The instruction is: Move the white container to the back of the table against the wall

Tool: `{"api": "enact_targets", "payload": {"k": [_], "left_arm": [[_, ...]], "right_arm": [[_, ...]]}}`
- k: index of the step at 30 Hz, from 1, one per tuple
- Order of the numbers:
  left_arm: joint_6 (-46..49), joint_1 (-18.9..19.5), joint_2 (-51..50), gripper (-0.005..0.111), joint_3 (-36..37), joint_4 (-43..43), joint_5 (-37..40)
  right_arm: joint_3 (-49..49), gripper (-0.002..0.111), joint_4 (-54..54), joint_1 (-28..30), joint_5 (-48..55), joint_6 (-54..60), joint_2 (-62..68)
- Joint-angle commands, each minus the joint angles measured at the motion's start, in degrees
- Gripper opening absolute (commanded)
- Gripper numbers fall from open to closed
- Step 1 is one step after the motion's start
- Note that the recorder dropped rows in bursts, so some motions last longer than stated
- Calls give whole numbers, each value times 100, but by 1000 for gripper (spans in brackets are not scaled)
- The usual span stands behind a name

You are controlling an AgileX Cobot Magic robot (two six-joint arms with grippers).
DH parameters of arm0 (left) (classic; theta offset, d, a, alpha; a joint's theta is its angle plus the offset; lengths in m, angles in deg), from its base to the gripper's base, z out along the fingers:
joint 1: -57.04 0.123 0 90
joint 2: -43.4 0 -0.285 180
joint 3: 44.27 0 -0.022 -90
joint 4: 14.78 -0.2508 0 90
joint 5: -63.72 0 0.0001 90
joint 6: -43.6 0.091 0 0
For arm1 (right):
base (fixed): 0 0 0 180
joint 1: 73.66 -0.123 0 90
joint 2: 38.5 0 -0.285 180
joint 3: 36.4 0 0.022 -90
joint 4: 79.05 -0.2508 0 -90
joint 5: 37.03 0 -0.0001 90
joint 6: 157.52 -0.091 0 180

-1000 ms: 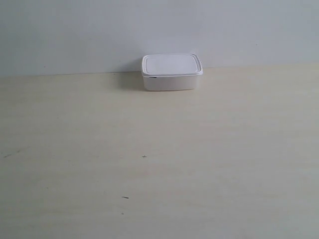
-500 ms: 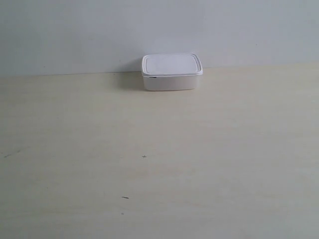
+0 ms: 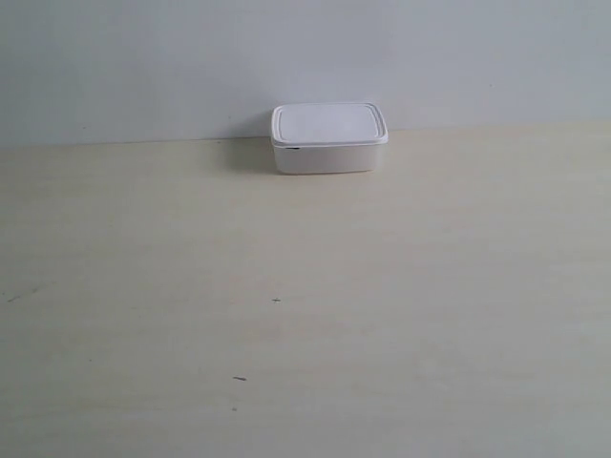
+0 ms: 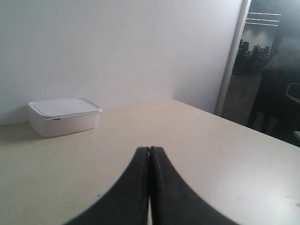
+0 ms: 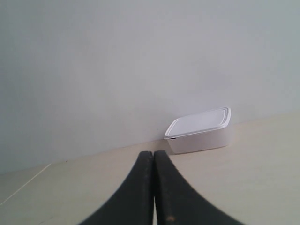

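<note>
The white container (image 3: pixel 328 137) stands lidded at the far edge of the table (image 3: pixel 305 315), right against the wall (image 3: pixel 305 57). No arm shows in the exterior view. In the left wrist view the container (image 4: pixel 64 116) sits well ahead of my left gripper (image 4: pixel 149 150), whose black fingers are pressed together with nothing between them. In the right wrist view the container (image 5: pixel 200 130) rests by the wall beyond my right gripper (image 5: pixel 153 153), also shut and empty. Both grippers hang apart from the box.
A few tiny dark specks (image 3: pixel 276 301) mark the tabletop. In the left wrist view the table's side edge (image 4: pixel 243 126) runs past a doorway opening (image 4: pixel 267 70) onto a dim room.
</note>
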Motion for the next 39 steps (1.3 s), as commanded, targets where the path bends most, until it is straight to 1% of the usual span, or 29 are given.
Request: {"api": "enact_targets", "payload": {"k": [1, 13, 15, 17, 23, 28, 31, 33, 34, 39], "left_arm": [[30, 19, 31, 0, 18, -4, 34], [30, 19, 31, 0, 18, -4, 34], [30, 136, 31, 0, 18, -4, 23], [30, 720, 31, 0, 18, -4, -102], [30, 2596, 31, 0, 18, -4, -131], [30, 3522, 31, 0, 18, -4, -131], [30, 3890, 31, 0, 18, -4, -131], [30, 4018, 31, 0, 18, -4, -131], [30, 4068, 31, 0, 18, -4, -131], [30, 4068, 31, 0, 18, -4, -131]], "right_arm": [[-26, 0, 44, 6, -22, 14, -28], [-26, 0, 44, 6, -22, 14, -28], [-26, 0, 44, 175, -36, 14, -28], [-26, 0, 44, 781, -36, 14, -28], [-26, 0, 44, 2219, -36, 14, -28], [-26, 0, 44, 2748, -36, 14, -28], [-26, 0, 44, 2994, -36, 14, -28], [-26, 0, 44, 3095, -36, 14, -28], [-26, 0, 44, 3110, -19, 14, -28], [-26, 0, 44, 3110, -19, 14, -28]]}}
